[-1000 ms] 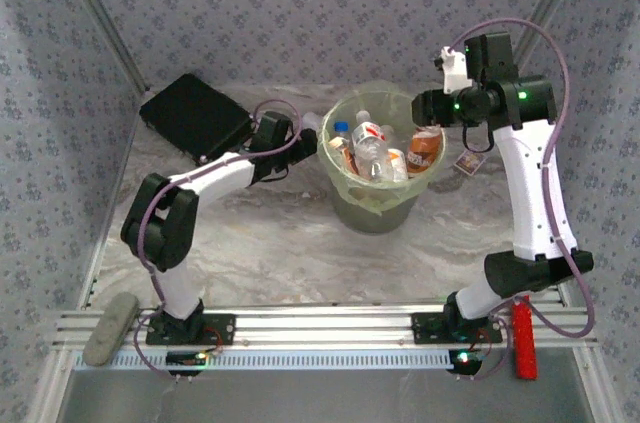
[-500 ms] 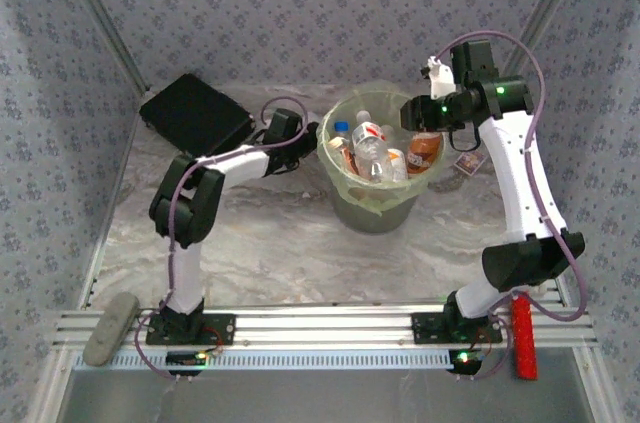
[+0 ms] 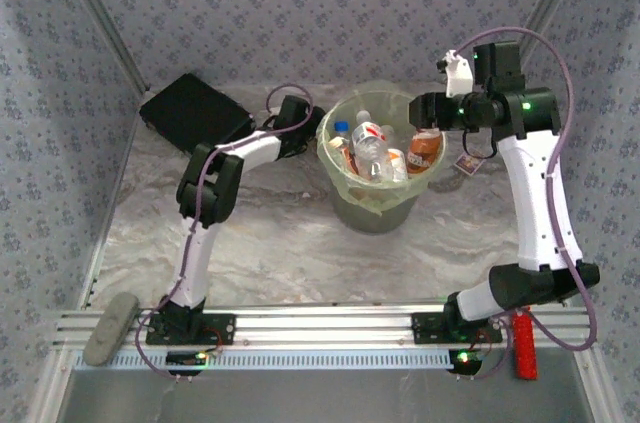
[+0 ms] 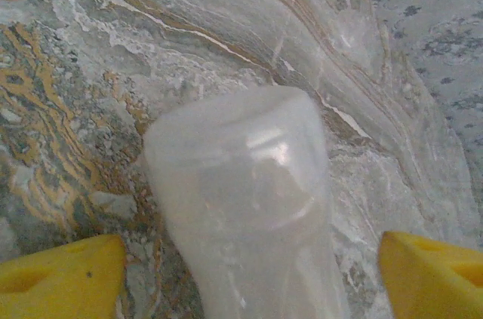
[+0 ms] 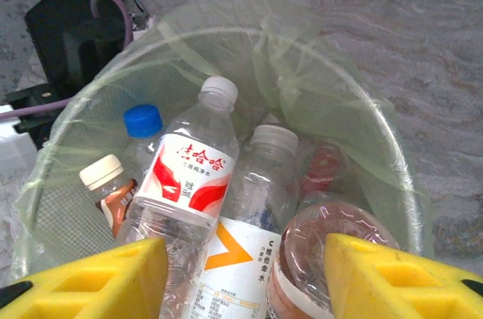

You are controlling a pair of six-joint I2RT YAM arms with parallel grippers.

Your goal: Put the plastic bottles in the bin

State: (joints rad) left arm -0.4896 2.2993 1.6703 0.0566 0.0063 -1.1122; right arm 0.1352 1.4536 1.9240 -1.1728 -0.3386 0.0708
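Upper left of the overhead view, the flat black rectangular case (image 3: pixel 195 113) sits out of play. Just right of it, the left gripper (image 3: pixel 297 115) reaches in low beside the bucket's left rim. On its wrist camera the yellow pads (image 4: pixel 64 270) stand wide apart, and a cloudy white translucent plastic bottle (image 4: pixel 241 183) lies on the marbled tabletop (image 4: pixel 68 108) between them, with a gap showing on either side. Nothing clamped yet!

Centre frame, the large round pale green translucent bin (image 3: pixel 345 188), lined with a thin bag, already holds a pile of clear plastic bottles (image 5: pixel 192 176) with red, orange and white labels.

Over its right rim hovers the right gripper (image 3: pixel 428 106), fingers spread and empty, an orange-brown bottle (image 5: pixel 317 259) lying in the bin below them.

The danger, as I read it: that white bottle looks smooth and round, so an off-centre squeeze could squirt it away across the table. On the lift, the loose bag edge (image 5: pixel 226 25) could snag the fingers. And with the right arm parked over the opening, two grippers may meet above one bin.
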